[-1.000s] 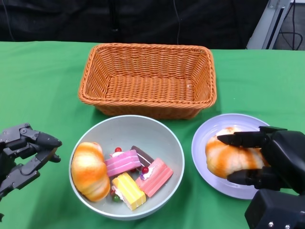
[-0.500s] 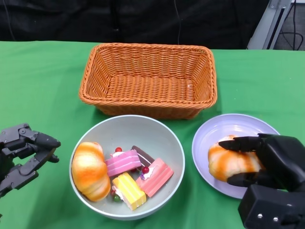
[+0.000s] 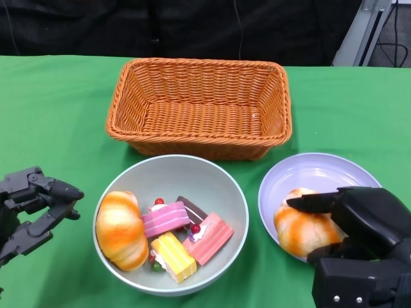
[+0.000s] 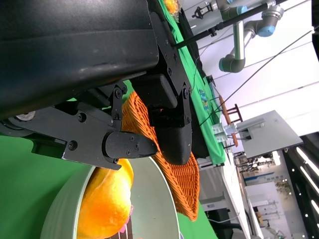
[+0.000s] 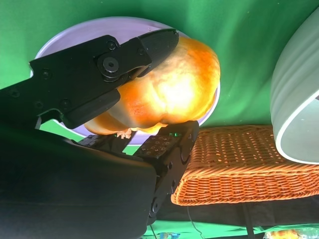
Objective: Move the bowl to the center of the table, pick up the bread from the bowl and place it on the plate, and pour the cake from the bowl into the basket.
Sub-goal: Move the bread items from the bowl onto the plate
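Black and empty, fingers together, the left hand (image 3: 32,208) hovers left of the pale green round bowl (image 3: 171,168) holding bread and cakes. Right of the bowl, the right hand (image 3: 359,224) lets go of a glazed orange bread roll (image 3: 298,228) on the lavender round plate (image 3: 314,172).

Green counter (image 3: 58,115); orange woven basket (image 3: 199,106); pale grey-green bowl (image 3: 192,170); lilac plate (image 3: 314,173); orange-and-white striped bread (image 3: 298,228).
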`<action>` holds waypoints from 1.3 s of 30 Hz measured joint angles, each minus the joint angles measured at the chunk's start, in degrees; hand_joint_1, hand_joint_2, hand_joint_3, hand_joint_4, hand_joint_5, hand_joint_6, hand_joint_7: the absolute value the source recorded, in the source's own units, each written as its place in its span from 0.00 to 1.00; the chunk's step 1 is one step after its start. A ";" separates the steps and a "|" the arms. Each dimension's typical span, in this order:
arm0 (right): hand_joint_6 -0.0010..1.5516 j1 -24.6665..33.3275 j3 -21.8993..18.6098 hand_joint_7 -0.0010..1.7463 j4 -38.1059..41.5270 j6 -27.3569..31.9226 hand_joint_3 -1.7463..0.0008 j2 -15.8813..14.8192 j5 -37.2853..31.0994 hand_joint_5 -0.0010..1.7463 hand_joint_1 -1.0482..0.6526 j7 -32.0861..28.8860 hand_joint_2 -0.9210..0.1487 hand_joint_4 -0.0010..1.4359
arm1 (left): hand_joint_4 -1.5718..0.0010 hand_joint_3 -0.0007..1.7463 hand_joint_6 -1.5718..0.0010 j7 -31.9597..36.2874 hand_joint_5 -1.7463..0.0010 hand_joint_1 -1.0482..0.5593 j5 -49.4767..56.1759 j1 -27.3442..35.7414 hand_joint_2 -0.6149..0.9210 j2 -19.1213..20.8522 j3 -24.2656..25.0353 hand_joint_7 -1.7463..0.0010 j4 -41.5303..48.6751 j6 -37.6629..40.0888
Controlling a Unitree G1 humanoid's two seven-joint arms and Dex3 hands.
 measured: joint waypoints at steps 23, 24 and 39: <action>0.26 1.32 0.54 0.00 -6.61 9.09 0.99 -0.54 0.97 0.00 0.24 7.57 0.00 0.06 | 0.50 0.19 0.40 0.00 0.28 0.58 0.12 -0.25 1.00 0.00 -0.03 0.56 1.34 -0.83; 0.28 1.33 0.52 0.01 -7.01 9.80 0.98 -0.49 1.52 0.01 0.24 8.26 0.00 0.08 | 0.50 0.19 0.40 0.00 0.28 0.58 0.12 -0.25 1.00 0.02 -0.03 0.56 1.34 -0.85; 0.29 1.17 0.52 0.00 -8.09 12.45 0.97 -0.43 2.35 0.05 0.26 8.17 0.00 0.20 | 0.50 0.18 0.40 -0.03 0.27 0.58 0.09 -0.25 1.00 0.14 -0.05 0.56 1.38 -1.11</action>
